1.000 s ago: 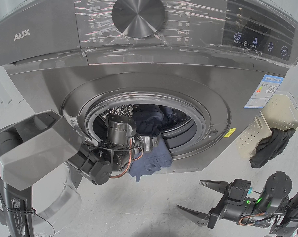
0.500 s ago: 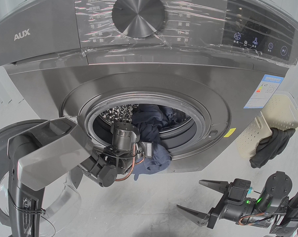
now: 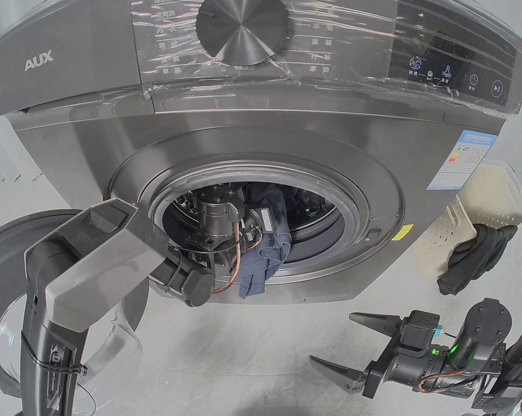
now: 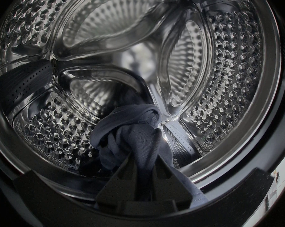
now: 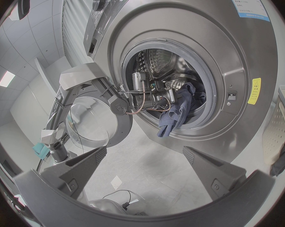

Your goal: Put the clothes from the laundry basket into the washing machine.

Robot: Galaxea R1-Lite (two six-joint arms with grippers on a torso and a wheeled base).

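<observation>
Dark blue cloth [image 4: 133, 136] pinched in the left gripper [image 4: 144, 161], jaws closed tight on a bunched fold. The gripper sits just inside the washing machine [image 3: 330, 145] opening, steel drum [image 4: 230, 63] beyond it. The cloth's tail hangs out over the opening rim [image 3: 359, 226], so the drop looks not yet done; the arm probably has to go deeper before letting go (the trailing end could catch in the door). Round door [image 5: 92, 120] swung open on the left. Right gripper [image 3: 333, 342] low over the floor, well apart from the machine, jaws spread wide, holding nothing. Laundry basket [image 3: 498, 195] beside the machine on the right, black garment [image 3: 474, 255] draped over its edge, likely next to fetch
</observation>
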